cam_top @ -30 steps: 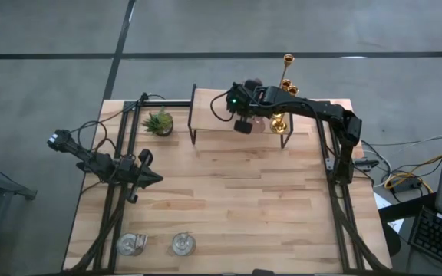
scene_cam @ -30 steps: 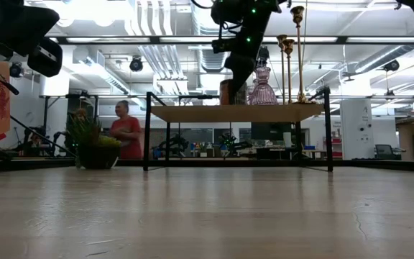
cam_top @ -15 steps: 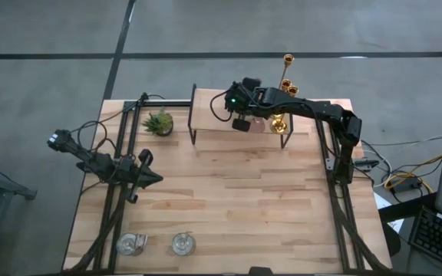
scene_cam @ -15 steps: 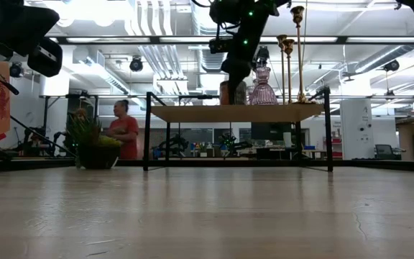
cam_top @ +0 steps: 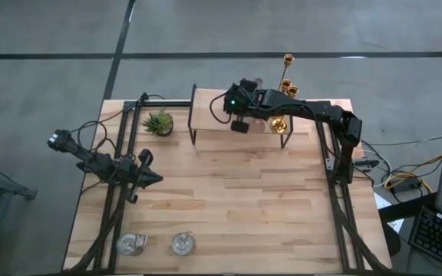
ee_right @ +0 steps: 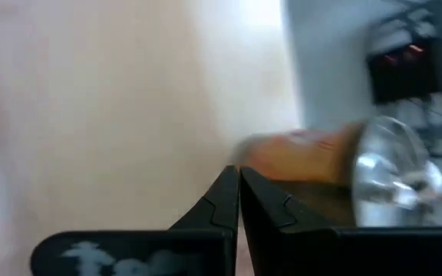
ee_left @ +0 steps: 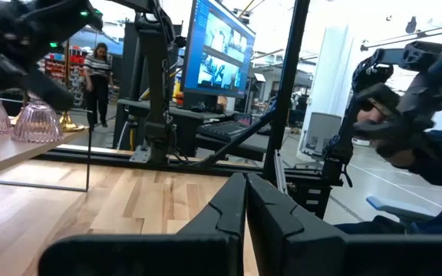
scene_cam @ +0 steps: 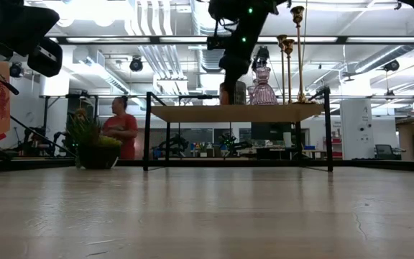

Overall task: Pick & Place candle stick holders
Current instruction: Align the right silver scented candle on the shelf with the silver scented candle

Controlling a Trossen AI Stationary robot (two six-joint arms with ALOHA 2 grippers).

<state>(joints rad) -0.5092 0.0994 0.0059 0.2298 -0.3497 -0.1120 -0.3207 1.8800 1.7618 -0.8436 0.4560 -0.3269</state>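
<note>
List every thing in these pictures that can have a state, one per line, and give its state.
Right gripper: shut, empty, above the small raised shelf.
Left gripper: shut, empty, over the table's left side.
Gold holders: upright on the shelf.
Pink glass holder: upright on the shelf.
Silvery glass cups: standing on the table's near edge.
Potted plant: upright.

left arm: positioned over the table's left side, forearm angled toward the centre, idle.
left gripper (cam_top: 153, 178): fingers pressed together, nothing held between them; tips pointed toward the table's middle.
right arm: extended from the right-side mount across the far edge, elbow bent.
right gripper (cam_top: 239, 126): fingers closed tip to tip, nothing gripped, pointed downward.
</note>
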